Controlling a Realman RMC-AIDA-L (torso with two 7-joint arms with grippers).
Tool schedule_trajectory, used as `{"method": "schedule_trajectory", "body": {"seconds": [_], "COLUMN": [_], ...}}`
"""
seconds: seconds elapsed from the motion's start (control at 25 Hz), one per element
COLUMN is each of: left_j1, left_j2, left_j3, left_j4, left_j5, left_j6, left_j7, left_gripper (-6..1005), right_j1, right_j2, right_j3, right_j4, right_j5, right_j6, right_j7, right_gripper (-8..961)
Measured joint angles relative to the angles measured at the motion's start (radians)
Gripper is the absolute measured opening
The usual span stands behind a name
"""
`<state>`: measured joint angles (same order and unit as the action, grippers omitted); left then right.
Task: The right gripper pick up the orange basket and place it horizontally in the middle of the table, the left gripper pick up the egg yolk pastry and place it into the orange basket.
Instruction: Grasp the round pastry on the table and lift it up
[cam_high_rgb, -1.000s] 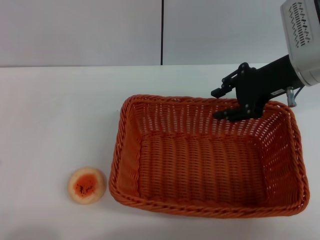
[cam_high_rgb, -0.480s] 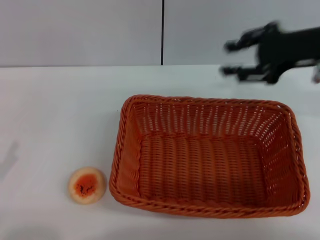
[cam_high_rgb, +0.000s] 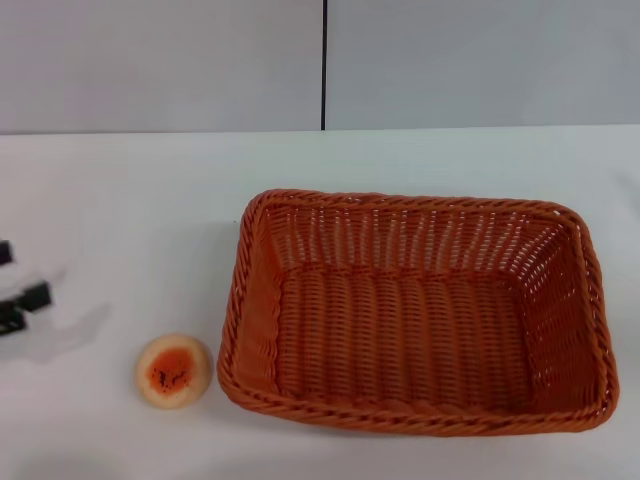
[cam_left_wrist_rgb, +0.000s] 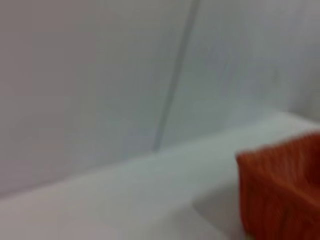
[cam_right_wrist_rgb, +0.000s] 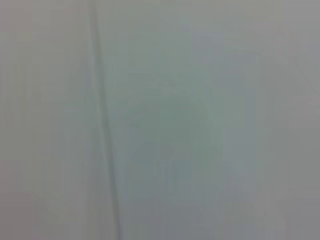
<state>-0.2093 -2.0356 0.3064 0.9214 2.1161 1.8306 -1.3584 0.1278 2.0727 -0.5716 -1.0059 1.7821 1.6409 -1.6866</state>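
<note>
The orange basket (cam_high_rgb: 415, 310) lies flat and empty on the white table (cam_high_rgb: 130, 200), its long side running left to right. A corner of the orange basket (cam_left_wrist_rgb: 282, 190) also shows in the left wrist view. The egg yolk pastry (cam_high_rgb: 174, 371) sits on the table just left of the basket's near corner. Only the black tips of my left gripper (cam_high_rgb: 14, 295) poke in at the head view's left edge, well left of the pastry and apart from it. The right gripper is out of view.
A grey wall with a dark vertical seam (cam_high_rgb: 324, 65) stands behind the table. The right wrist view holds only that wall and seam (cam_right_wrist_rgb: 102, 125). Bare tabletop lies left of and behind the basket.
The right gripper rose from the basket's far right rim, then left the head view. The left gripper's tips came in at the left edge. Basket and pastry stayed put.
</note>
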Motion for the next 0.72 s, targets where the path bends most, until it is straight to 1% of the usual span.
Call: {"method": "schedule_trajectory", "body": {"seconds": [0.08, 0.12, 0.16, 0.24, 0.32, 0.4, 0.44, 0.48, 0.52, 0.64, 0.72], "left_j1": [-0.037, -0.059, -0.059, -0.077, -0.085, -0.085, -0.081, -0.074, -0.074, -0.066, -0.064], "left_j2": [0.001, -0.002, -0.002, -0.007, -0.016, -0.018, -0.019, -0.019, -0.019, -0.019, -0.021], "left_j3": [0.021, 0.031, 0.031, 0.046, 0.08, 0.096, 0.112, 0.115, 0.115, 0.109, 0.109], "left_j4": [0.021, 0.026, 0.026, 0.024, 0.01, -0.001, -0.029, -0.073, -0.073, -0.127, -0.144], "left_j5": [0.076, 0.127, 0.127, 0.171, 0.209, 0.216, 0.222, 0.222, 0.222, 0.218, 0.218], "left_j6": [0.002, 0.007, 0.007, 0.015, 0.019, 0.019, 0.014, 0.008, 0.008, 0.0, -0.006], "left_j7": [-0.021, -0.025, -0.025, -0.026, -0.027, -0.026, -0.021, -0.006, -0.006, 0.031, 0.042], "left_gripper": [800, 797, 795, 790, 786, 781, 779, 777, 774, 767, 763], "right_j1": [-0.015, -0.019, -0.019, -0.02, -0.022, -0.02, -0.018, -0.014, -0.014, -0.006, 0.0], "right_j2": [0.0, 0.0, 0.0, -0.002, -0.002, -0.002, -0.001, -0.001, -0.001, -0.002, -0.002], "right_j3": [0.051, 0.106, 0.106, 0.131, 0.138, 0.136, 0.135, 0.131, 0.131, 0.127, 0.126], "right_j4": [0.05, 0.113, 0.113, 0.151, 0.162, 0.162, 0.162, 0.161, 0.161, 0.157, 0.156], "right_j5": [0.01, 0.013, 0.013, 0.013, 0.009, 0.008, 0.008, 0.008, 0.008, 0.008, 0.007], "right_j6": [0.036, 0.078, 0.078, 0.1, 0.109, 0.113, 0.115, 0.119, 0.119, 0.122, 0.124], "right_j7": [-0.015, -0.038, -0.038, -0.06, -0.068, -0.069, -0.071, -0.073, -0.073, -0.073, -0.073], "right_gripper": [488, 488, 488, 489, 490, 490, 491, 491, 491, 492, 493]}}
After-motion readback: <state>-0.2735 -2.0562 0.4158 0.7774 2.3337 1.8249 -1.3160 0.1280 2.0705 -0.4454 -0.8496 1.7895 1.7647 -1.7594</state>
